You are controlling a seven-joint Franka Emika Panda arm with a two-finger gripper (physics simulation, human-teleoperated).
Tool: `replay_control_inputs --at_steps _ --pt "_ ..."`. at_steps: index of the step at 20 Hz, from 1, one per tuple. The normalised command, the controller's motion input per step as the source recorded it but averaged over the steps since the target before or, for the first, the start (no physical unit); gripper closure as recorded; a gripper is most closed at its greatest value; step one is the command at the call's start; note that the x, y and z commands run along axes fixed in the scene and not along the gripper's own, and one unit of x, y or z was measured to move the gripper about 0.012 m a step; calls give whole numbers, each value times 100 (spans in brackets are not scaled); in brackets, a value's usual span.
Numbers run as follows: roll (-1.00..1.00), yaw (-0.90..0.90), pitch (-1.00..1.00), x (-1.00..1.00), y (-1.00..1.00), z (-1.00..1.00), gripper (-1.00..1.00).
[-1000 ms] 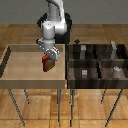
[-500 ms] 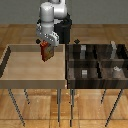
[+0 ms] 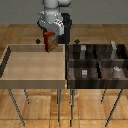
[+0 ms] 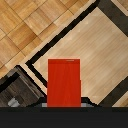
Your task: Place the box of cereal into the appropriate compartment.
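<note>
One claw (image 3: 49,40) holds cereal box (image 3: 50,41) aloft

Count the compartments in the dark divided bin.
4. The dark bin has two compartments along its far side and two along its near side, one of each toward the exterior view's left and right. Small grey blocks sit inside; none looks hidden.

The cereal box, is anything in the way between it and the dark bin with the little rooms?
Nothing visible blocks it. The gripper holds the cereal box in the air above the light bin, higher than both bins' walls. The dark bin lies toward the exterior view's right.
</note>
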Motion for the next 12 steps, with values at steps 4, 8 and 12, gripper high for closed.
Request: replay_control_inputs --at_steps 4,8,12 --pt "0 0 0 0 100 0 100" --pt "0 0 0 0 100 0 100" --pt "0 0 0 0 100 0 100"
